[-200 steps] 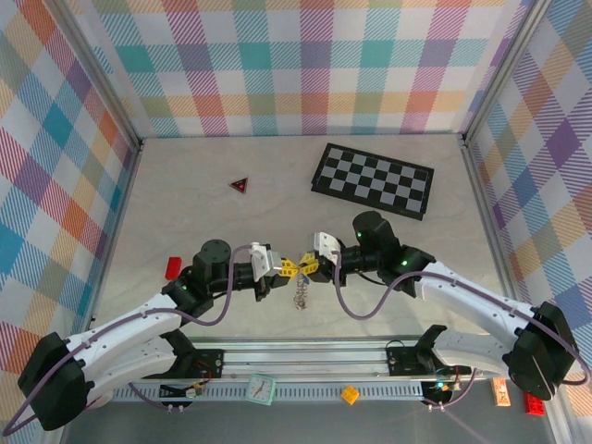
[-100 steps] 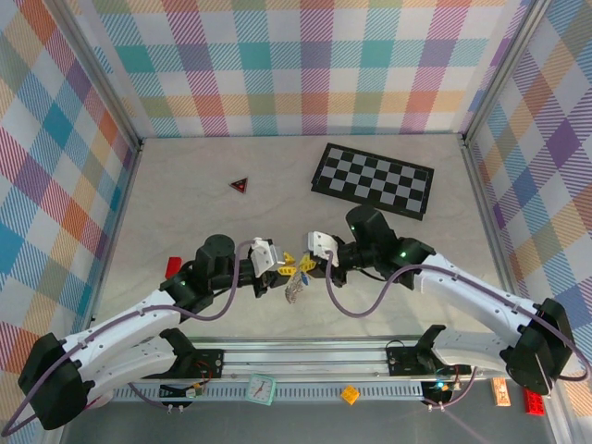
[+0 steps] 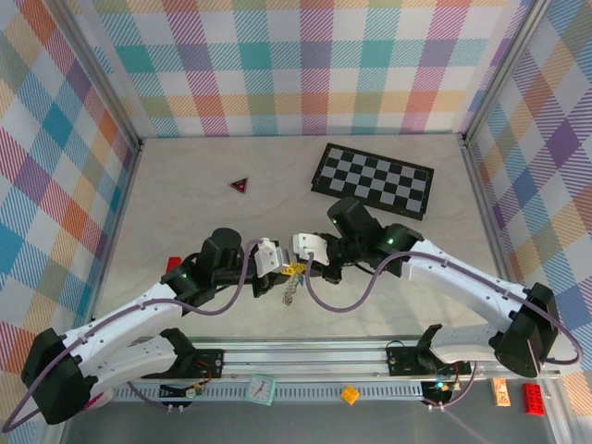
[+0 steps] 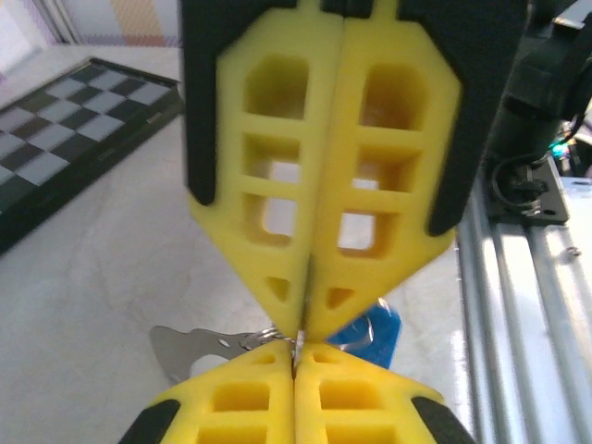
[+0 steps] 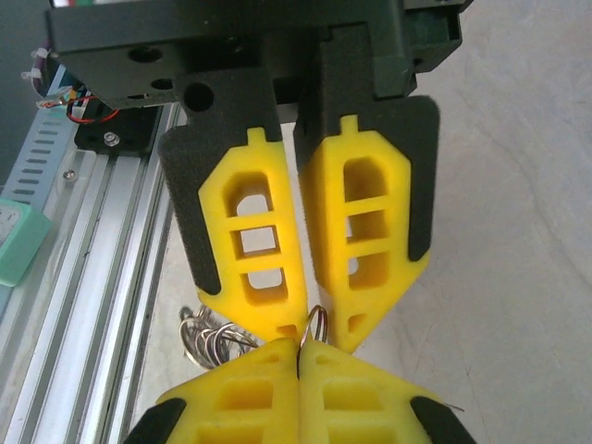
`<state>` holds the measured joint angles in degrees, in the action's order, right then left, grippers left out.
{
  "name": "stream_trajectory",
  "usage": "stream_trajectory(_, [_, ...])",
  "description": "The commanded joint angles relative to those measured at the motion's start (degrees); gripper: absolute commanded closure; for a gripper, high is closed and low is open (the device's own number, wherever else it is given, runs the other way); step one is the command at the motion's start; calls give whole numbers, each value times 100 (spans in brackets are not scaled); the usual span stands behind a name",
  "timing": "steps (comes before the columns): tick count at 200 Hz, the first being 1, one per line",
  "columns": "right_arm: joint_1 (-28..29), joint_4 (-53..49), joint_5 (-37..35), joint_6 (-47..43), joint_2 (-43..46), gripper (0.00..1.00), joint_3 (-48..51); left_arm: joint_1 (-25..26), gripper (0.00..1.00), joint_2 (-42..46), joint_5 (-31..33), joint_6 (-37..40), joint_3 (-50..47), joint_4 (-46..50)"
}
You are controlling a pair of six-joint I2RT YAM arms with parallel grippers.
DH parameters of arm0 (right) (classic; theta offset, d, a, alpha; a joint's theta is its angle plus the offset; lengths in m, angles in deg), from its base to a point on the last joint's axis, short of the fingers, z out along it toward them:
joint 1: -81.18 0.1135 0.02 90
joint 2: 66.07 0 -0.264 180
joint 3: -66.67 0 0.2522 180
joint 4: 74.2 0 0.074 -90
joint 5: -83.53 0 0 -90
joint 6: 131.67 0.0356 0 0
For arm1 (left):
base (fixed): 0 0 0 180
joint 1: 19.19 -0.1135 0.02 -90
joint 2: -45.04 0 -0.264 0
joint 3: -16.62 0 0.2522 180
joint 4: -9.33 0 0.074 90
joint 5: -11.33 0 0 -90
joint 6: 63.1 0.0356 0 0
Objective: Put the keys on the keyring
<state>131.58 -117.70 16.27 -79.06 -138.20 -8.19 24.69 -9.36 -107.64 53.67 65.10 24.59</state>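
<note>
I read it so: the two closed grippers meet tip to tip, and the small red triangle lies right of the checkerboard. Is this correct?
Not quite. The top external view shows the red triangle left of the checkerboard, not right. The closed left gripper and right gripper do meet tip to tip.

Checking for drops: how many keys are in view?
1: a blue-headed key just beyond the left gripper; another may be hidden there.

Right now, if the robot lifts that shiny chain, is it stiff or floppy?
Probably floppy: the keyring hangs in a limp, drooping strand. Likely light, since its wire loops look thin. It might swing, since it dangles free.
</note>
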Motion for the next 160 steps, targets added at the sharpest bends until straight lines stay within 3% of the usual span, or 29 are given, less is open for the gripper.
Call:
stream_trajectory(1, [111, 79, 356, -26, 32, 100, -130, 75, 100, -12, -118, 62, 195, -135])
stream_trajectory(8, [111, 185, 279, 70, 92, 100, -54, 74, 100, 11, -107, 63, 180, -132])
stream_trajectory(34, [29, 677, -70, 557, 523, 75, 451, 71, 100, 107, -93, -23, 53, -262])
stream_trajectory(60, [-11, 1100, -348, 1139, 1043, 64, 1044, 73, 100, 208, -109, -305, -168, -647])
stream_trajectory(100, [1, 1612, -289, 1604, 1613, 59, 1780, 75, 100, 251, -143, -523, -358, -938])
stream_trajectory(160, [-1, 1958, -442, 1479, 1290, 63, 1869, 71, 100, 330, -300, -547, -440, -1036])
